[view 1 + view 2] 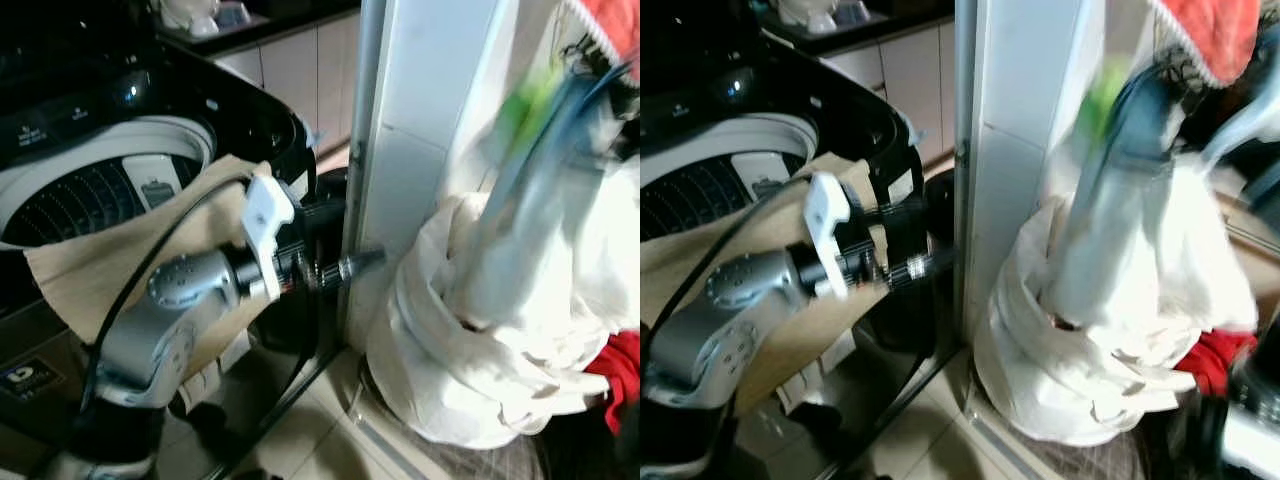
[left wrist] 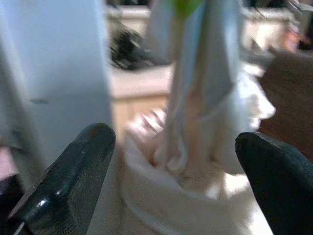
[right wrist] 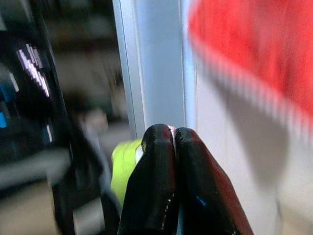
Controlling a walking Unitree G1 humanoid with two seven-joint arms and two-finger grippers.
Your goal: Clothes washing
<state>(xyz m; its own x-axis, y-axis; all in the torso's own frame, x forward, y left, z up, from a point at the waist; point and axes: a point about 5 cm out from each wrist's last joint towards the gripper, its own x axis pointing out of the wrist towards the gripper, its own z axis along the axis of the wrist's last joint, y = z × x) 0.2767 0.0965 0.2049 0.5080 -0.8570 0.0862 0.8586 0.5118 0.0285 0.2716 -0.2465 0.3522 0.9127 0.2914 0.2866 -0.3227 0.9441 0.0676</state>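
The right gripper (image 3: 171,134) is holding its two black fingers pressed tightly together, and a long garment (image 1: 545,190) with a lime-green patch is hanging from up there, its long axis running nearly straight down into the white laundry bag (image 1: 470,360); the pinch itself is hidden, so I am judging that the cloth is caught between those fingers. The bag is sitting on the floor against the white pillar (image 1: 400,150), with red cloth (image 1: 625,375) beside it. The washing machine (image 1: 100,170) is standing on the far side of that pillar, to the robot's left, with tan cloth (image 1: 110,270) draped over its rim. The left gripper (image 2: 176,147) is pointing at the bag, fingers spread wide and empty. The coming move is probably turning on carrying the garment leftward, around the pillar.
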